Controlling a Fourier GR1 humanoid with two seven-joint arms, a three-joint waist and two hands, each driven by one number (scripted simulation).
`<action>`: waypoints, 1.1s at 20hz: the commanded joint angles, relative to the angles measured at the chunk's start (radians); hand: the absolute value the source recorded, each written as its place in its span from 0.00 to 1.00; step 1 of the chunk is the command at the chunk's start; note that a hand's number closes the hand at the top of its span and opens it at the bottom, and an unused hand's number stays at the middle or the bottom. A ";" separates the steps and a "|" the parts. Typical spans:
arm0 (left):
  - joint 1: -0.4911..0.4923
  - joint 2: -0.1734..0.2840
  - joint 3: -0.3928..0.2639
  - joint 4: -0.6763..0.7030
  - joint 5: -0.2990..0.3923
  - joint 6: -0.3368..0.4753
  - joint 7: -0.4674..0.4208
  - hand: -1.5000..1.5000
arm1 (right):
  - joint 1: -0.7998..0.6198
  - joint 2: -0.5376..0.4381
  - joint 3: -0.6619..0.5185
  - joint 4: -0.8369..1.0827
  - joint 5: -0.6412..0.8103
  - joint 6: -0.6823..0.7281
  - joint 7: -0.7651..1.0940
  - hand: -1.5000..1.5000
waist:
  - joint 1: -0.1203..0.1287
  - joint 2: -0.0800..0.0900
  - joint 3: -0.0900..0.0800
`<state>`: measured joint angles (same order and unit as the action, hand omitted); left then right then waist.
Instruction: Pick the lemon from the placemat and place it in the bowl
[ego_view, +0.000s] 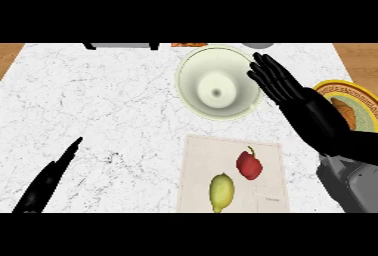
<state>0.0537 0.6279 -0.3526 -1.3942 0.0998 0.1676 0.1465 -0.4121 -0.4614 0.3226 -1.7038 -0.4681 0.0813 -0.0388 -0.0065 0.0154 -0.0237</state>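
Right now the lemon (221, 192) lies on the placemat (269, 150), long axis running near-to-far, beside a red pepper (249, 164), while the right hand (284, 85), fingers straight and empty, sits up by the bowl (193, 95), farther away than the left hand (48, 182).

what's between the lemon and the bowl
In the head view, the red pepper lies partly between the yellow lemon and the pale round bowl, on the beige placemat.
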 joint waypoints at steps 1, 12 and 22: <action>-0.067 -0.081 0.016 0.005 0.028 -0.002 -0.007 0.50 | 0.027 0.042 0.032 0.020 0.140 -0.106 -0.011 1.00 | 0.001 -0.015 0.023; -0.113 -0.238 0.131 -0.137 0.151 0.137 -0.104 0.50 | 0.303 0.207 -0.004 -0.028 0.578 -0.788 -0.255 0.00 | -0.137 -0.059 0.029; -0.122 -0.263 0.137 -0.157 0.157 0.136 -0.143 0.50 | 0.734 0.456 0.276 -0.061 0.954 -1.278 -0.587 0.00 | -0.098 -0.039 0.022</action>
<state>-0.0688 0.3677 -0.2236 -1.5457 0.2491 0.3097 0.0160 0.1542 -0.0862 0.5023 -1.7805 0.3670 -0.9878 -0.5296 -0.1153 -0.0304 -0.0005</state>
